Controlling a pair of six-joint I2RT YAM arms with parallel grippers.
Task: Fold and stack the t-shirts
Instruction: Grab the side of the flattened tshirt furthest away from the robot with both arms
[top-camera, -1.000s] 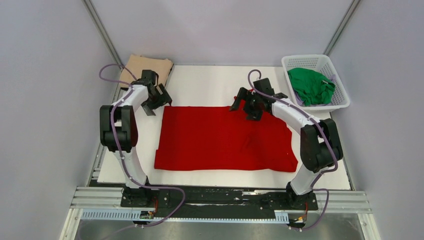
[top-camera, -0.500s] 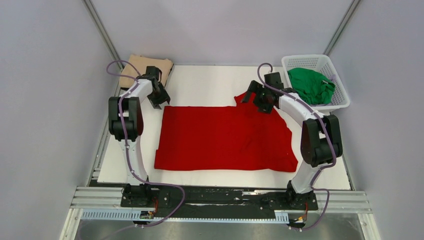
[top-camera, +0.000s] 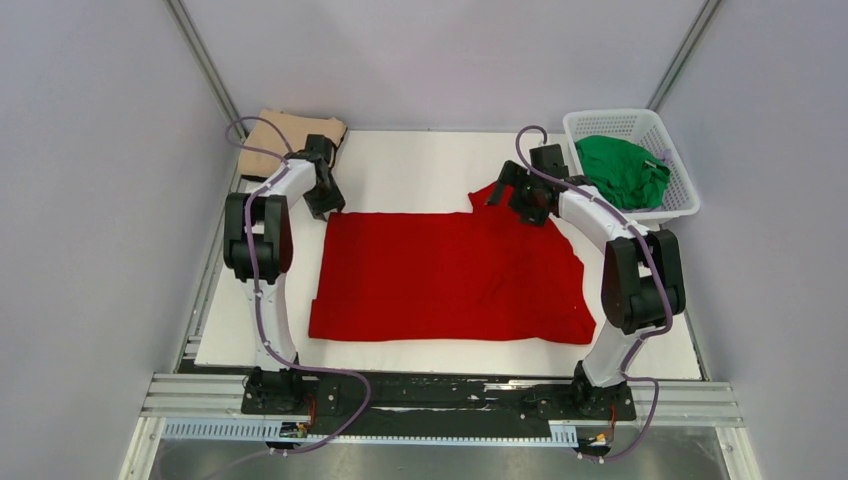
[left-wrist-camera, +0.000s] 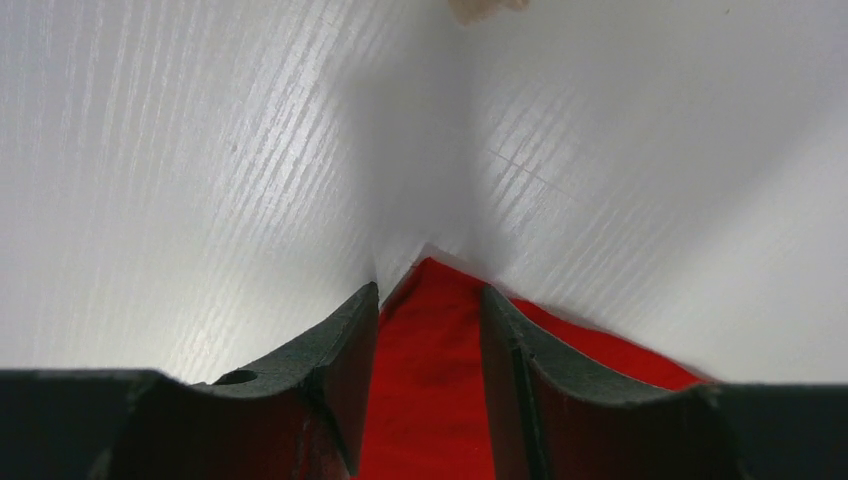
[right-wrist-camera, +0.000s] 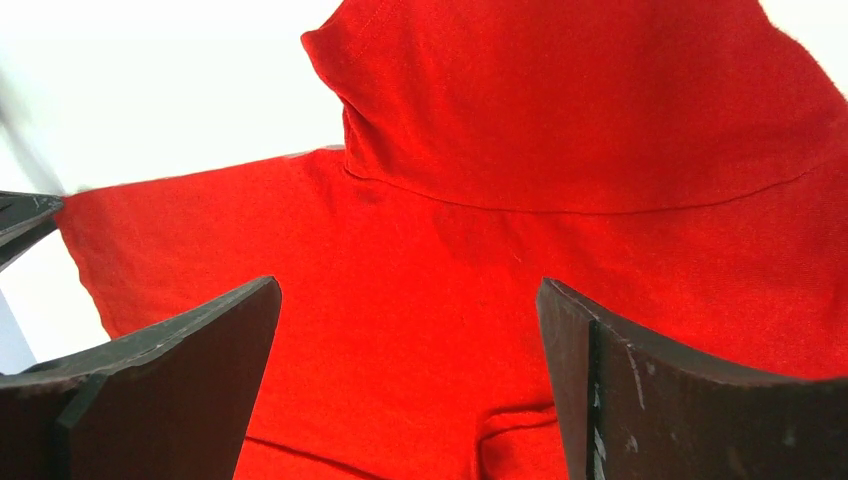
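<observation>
Left wrist view: left gripper straddling a corner of the bright red cloth t-shirt

Your left gripper's two black fingers are standing about half apart, one on each side of the shirt's pointed corner. Red cloth is showing across the gap between them, so nothing is being clamped. On the top camera you are seeing that left gripper sitting at the far-left corner of the red t-shirt. The shirt is lying spread flat in the middle of the white table board.

Your right gripper is hanging with its jaws wide apart and holding nothing. It is sitting over a turned-up flap of red cloth at the shirt's far-right corner. The top camera is showing the right gripper right at that raised flap.

Further out, the folded tan beige t-shirt is resting at the far-left corner of the table, just behind the left gripper. The crumpled green t-shirt is lying inside the white plastic lattice basket at the far right, beside the right arm.
</observation>
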